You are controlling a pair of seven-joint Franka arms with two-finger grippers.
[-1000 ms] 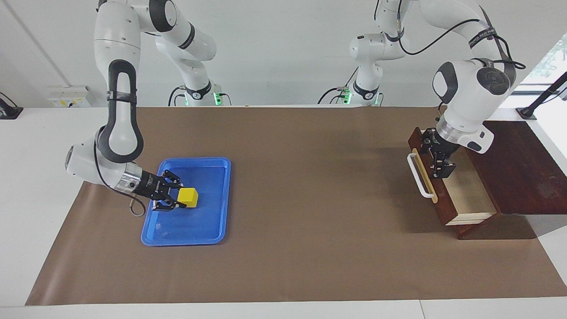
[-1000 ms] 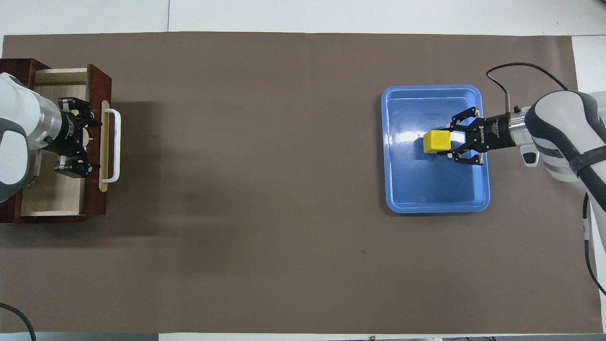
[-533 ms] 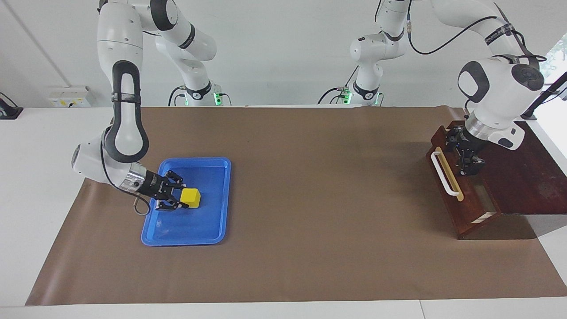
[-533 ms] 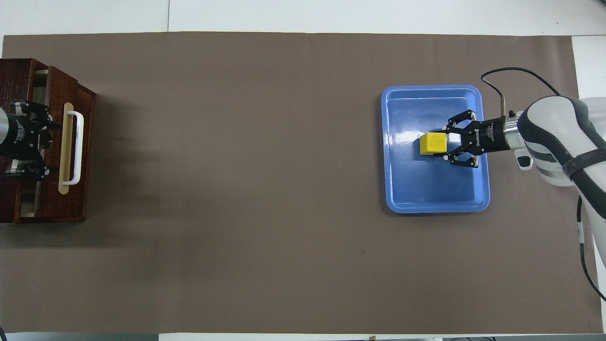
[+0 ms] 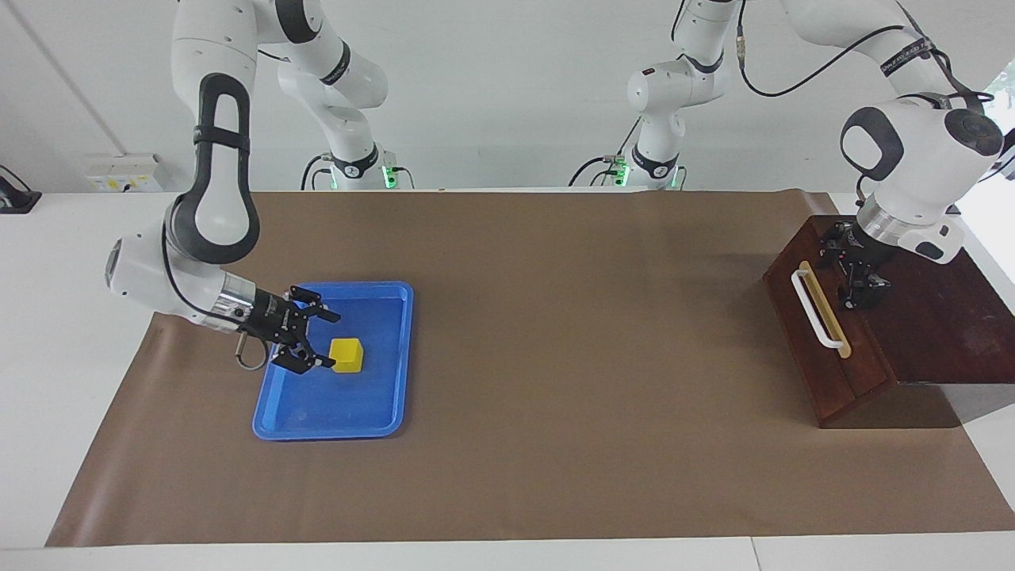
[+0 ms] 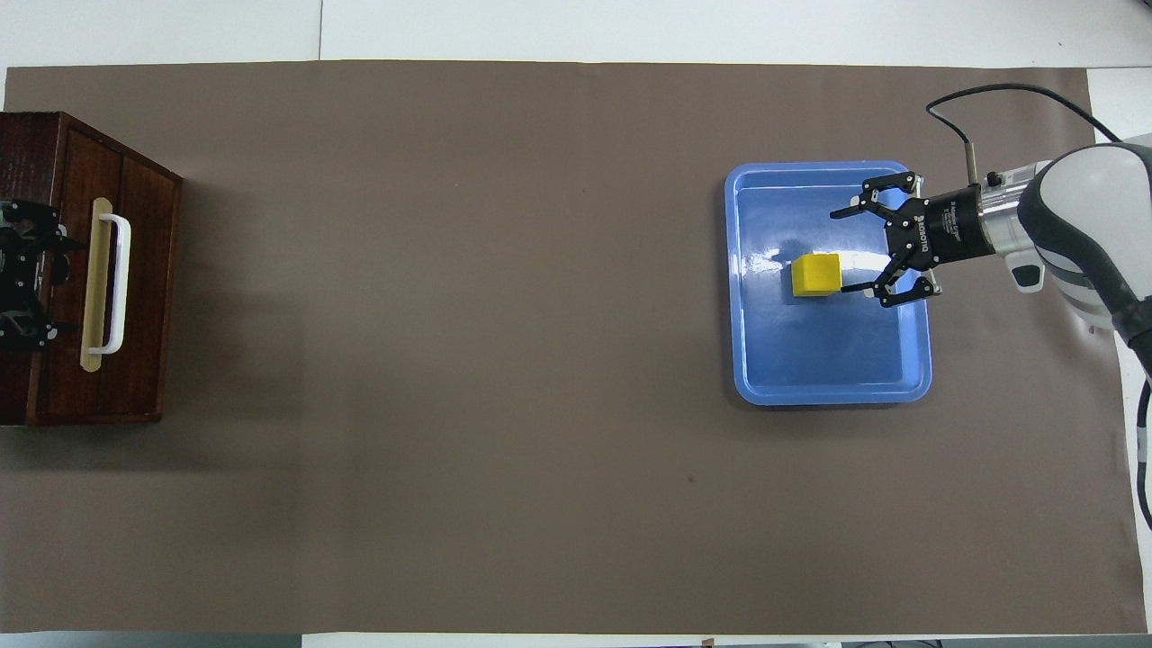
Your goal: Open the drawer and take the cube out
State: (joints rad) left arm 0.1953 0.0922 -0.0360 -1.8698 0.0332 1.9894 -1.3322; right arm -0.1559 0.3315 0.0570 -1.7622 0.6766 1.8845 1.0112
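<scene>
R hand [image 5: 315, 341] spread over blue tray [image 5: 381, 412] near R-arm end of counter [image 5: 555, 476]; cube [image 5: 346, 354] sits in tray, let go. L hand [image 5: 860, 277] spread, over box top by drawer [image 5: 821, 349]. Drawer shut, cube out — task looks done; arms to pull back.

A big white counter [image 5: 71, 262] fills the room's middle. A wide brown mat [image 5: 555, 357] lies flat on it and covers most of the top. The mat's edges leave white strips showing on all sides. A plain white wall [image 5: 492, 87] stands at the back. A small white box with yellow marks [image 5: 123, 173] sits low on that wall. Bright daylight comes in from a window [image 5: 1001, 87] at one end. Soft shadows fall on the mat.
</scene>
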